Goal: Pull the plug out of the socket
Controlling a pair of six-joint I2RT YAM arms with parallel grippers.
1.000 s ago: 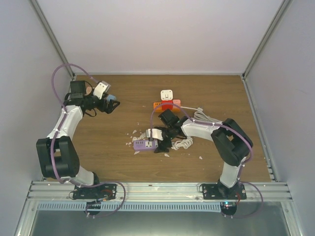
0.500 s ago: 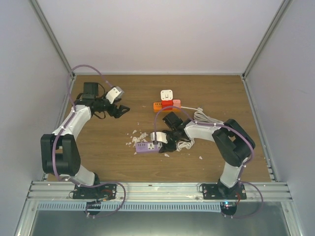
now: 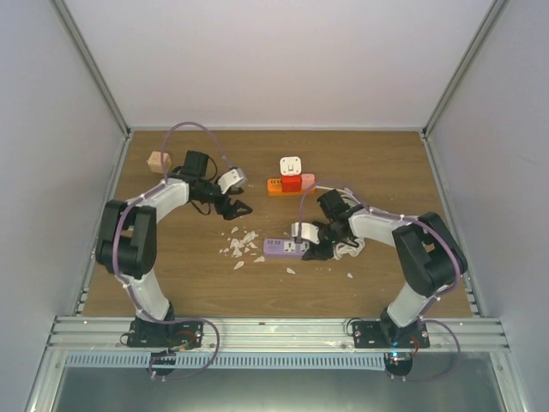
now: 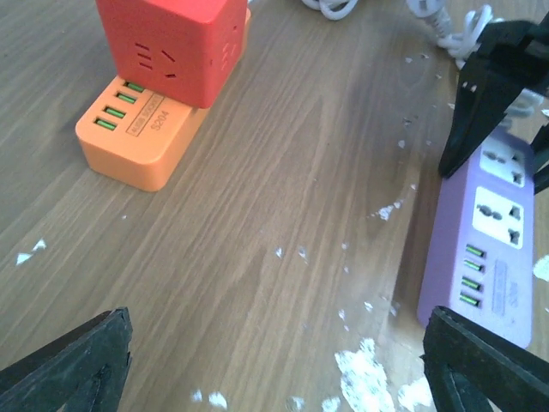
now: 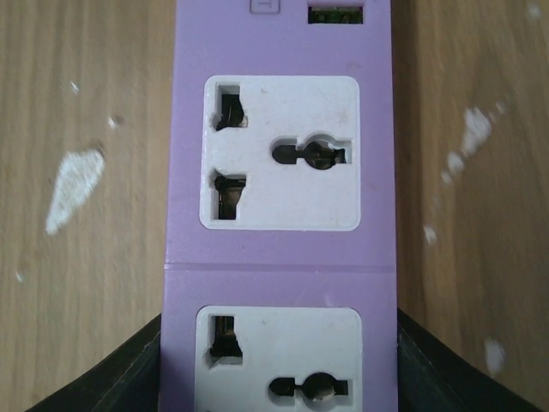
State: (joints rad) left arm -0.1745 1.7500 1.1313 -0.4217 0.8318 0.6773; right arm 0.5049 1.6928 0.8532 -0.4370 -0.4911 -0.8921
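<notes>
I am gripping the purple power strip (image 5: 279, 129) with my right end effector (image 3: 310, 250), its fingers (image 5: 111, 386) pressing against both long sides of the strip. This is happening around the middle of the bench (image 3: 171, 283), a little toward the right edge. A coil of white cable (image 3: 347, 246) is lying just beside that end effector on the side of the right edge. White scraps (image 3: 241, 244) are lying scattered on the wood just beside the strip's other end, toward the left edge.

Farther in, I am holding my left end effector (image 3: 236, 204) spread wide with nothing between its fingers (image 4: 77, 360). It is hovering over bare wood left of the middle, pointing toward the right edge.

Beyond it, the socket (image 3: 276, 185) is lying flat near the middle of the far half of the bench, well apart from both my end effectors. A red block (image 4: 171, 39) is standing on the middle of its orange body. The plug (image 3: 292, 164) is showing right at that red block, on the side toward the far edge. I cannot tell whether it is seated on the block or only beside it.

A tan cube (image 3: 157, 160) is sitting near the far left corner
</notes>
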